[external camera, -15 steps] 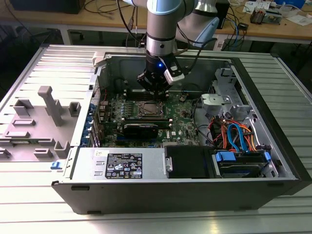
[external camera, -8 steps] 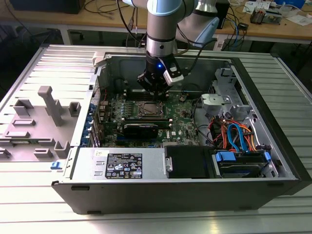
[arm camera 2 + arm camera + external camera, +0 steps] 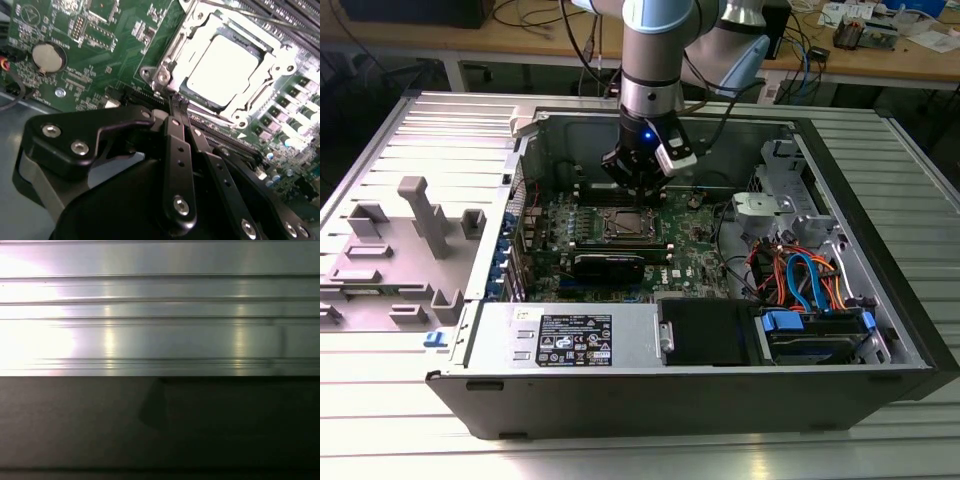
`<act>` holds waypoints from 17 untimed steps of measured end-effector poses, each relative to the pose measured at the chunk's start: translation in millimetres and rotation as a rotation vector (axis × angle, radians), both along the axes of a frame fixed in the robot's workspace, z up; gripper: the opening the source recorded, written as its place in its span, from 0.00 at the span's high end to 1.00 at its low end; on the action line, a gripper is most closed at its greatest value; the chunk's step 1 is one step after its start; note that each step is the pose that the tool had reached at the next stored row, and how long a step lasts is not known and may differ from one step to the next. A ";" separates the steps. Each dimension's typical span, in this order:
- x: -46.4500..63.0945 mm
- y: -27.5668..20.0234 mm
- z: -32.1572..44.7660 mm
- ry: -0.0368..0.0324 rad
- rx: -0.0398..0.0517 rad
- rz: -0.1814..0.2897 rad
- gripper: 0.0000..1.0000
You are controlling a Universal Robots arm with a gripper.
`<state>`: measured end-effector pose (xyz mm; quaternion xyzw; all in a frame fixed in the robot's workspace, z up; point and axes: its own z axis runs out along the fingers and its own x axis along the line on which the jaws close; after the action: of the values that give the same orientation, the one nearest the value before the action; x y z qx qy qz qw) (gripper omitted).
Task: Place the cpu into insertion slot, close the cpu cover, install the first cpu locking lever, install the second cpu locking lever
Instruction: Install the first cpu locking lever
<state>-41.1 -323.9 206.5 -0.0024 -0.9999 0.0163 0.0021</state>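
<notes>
Currently, the gripper point(image 3: 179, 102), its jaws seen pressed together, is held just beside a corner of the socket point(image 3: 609, 226) on the green board point(image 3: 100, 75), where the chip point(image 3: 225, 67) is seated under the closed metal cover point(image 3: 269, 65), inside the open computer case point(image 3: 720, 400).

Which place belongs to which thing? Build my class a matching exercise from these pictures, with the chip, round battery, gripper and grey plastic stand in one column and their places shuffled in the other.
Things
1. chip
2. round battery
3. gripper
4. grey plastic stand

Places
A. outside the computer case, at the exterior view's left
B. close by a corner of the silver cover
C. showing through the silver cover's window
D. flat on the green board, apart from the cover

Pairs: 1-C, 2-D, 3-B, 4-A
</notes>
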 end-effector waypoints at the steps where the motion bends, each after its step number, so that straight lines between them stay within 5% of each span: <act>1: 0.0 0.1 0.2 0.0002 0.0000 -0.001 0.89; 12: 0.3 0.5 6.9 -0.0008 0.0011 -0.005 0.89; 14: 0.4 -5.4 5.2 -0.0014 0.0015 -0.016 0.89; 17: 0.6 -6.0 2.0 -0.0013 0.0014 -0.023 0.89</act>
<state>-40.5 -329.9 208.5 -0.0137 -0.9998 0.0155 0.0016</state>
